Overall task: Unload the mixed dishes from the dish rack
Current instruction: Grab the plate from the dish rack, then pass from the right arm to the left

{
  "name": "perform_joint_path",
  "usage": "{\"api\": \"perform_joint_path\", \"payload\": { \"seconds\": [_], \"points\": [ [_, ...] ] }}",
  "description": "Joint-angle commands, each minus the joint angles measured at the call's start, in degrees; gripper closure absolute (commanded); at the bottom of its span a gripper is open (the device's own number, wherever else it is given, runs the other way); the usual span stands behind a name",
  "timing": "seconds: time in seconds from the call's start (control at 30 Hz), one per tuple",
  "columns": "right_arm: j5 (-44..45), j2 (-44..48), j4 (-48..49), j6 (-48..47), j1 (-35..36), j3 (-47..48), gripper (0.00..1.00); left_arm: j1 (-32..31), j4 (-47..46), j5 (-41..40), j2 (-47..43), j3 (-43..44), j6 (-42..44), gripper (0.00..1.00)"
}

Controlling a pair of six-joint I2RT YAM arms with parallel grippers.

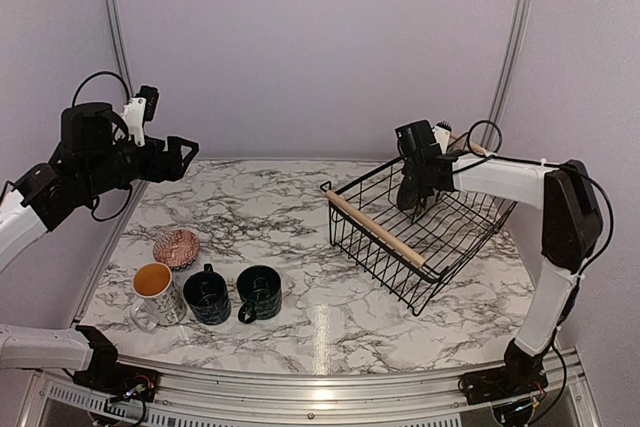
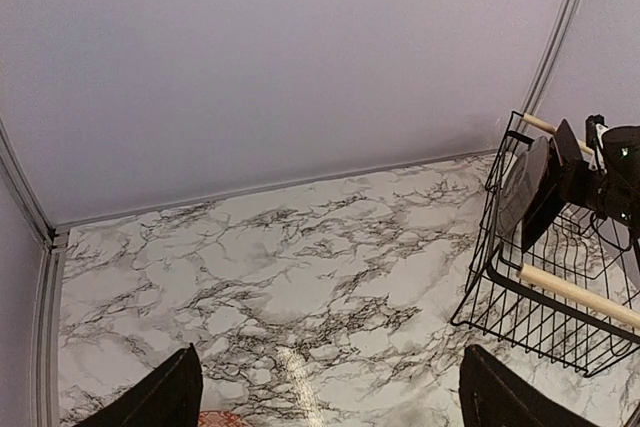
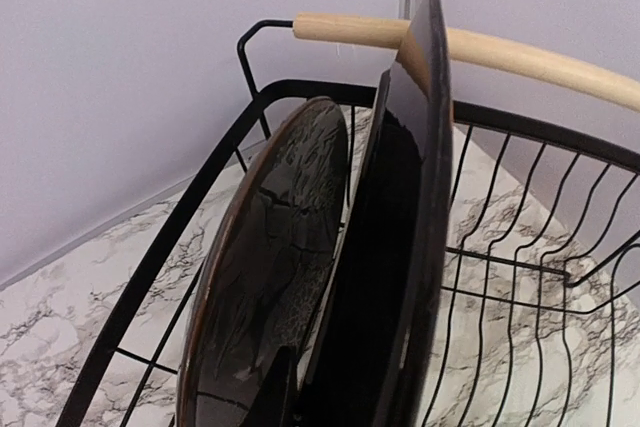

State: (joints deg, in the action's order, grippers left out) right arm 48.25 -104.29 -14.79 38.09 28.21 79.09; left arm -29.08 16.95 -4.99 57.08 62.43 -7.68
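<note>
The dish rack (image 1: 385, 232) stands at the right of the table. In the right wrist view a square dark plate (image 3: 400, 247) stands on edge in the rack (image 3: 150, 277) beside a round dark plate with a brown rim (image 3: 270, 247). My right gripper (image 1: 412, 197) reaches into the rack and straddles the square plate. One of its fingers (image 3: 275, 392) lies against the plate's face and the other is hidden behind it. My left gripper (image 1: 185, 155) hangs open and empty high over the table's left. The white mug (image 1: 152, 287), two dark mugs (image 1: 207, 295) (image 1: 260, 292) and the pinkish bowl (image 1: 177, 247) sit at the front left.
The rack's near wooden handle (image 1: 375, 227) runs diagonally across its near side, and the far handle (image 3: 520, 57) touches the square plate's top. The back wall is close behind the rack. Bare marble (image 2: 300, 267) lies between the mugs and the rack.
</note>
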Motion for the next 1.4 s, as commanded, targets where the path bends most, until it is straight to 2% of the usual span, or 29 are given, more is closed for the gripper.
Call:
{"api": "perform_joint_path", "payload": {
  "seconds": [0.0,0.07,0.57,0.73,0.9,1.17,1.27,1.37],
  "points": [
    [4.4,0.4,-5.9,-0.3,-1.0,1.2,0.96,0.2,-0.5,0.5,0.8,-0.6,-0.1,0.09],
    [4.5,1.4,-6.8,-0.1,-1.1,0.9,1.00,0.3,-0.5,0.6,0.7,-0.6,-0.2,0.09],
    [6.1,10.8,-4.3,-2.8,0.2,-1.1,1.00,0.3,-0.6,1.1,1.5,-0.6,-0.5,0.09],
    [8.6,11.1,-8.4,-0.8,1.1,1.4,1.00,0.3,-0.4,0.8,1.5,-0.7,-0.5,0.09],
    [8.9,15.3,-10.3,-0.3,2.0,-0.3,1.00,0.3,-0.4,0.9,1.7,-0.7,-0.5,0.09],
    [2.9,26.2,-4.3,-9.5,2.1,-7.6,1.00,0.3,-0.5,1.1,2.0,-0.7,-0.5,0.09],
    [-2.8,29.9,0.0,-17.4,2.2,-10.1,1.00,0.3,-0.7,1.4,2.2,-0.8,-0.7,0.09],
    [-4.7,32.8,1.3,-25.1,2.4,-11.6,1.00,0.3,-0.8,1.8,2.7,-0.9,-0.9,0.09]
  ]
}}
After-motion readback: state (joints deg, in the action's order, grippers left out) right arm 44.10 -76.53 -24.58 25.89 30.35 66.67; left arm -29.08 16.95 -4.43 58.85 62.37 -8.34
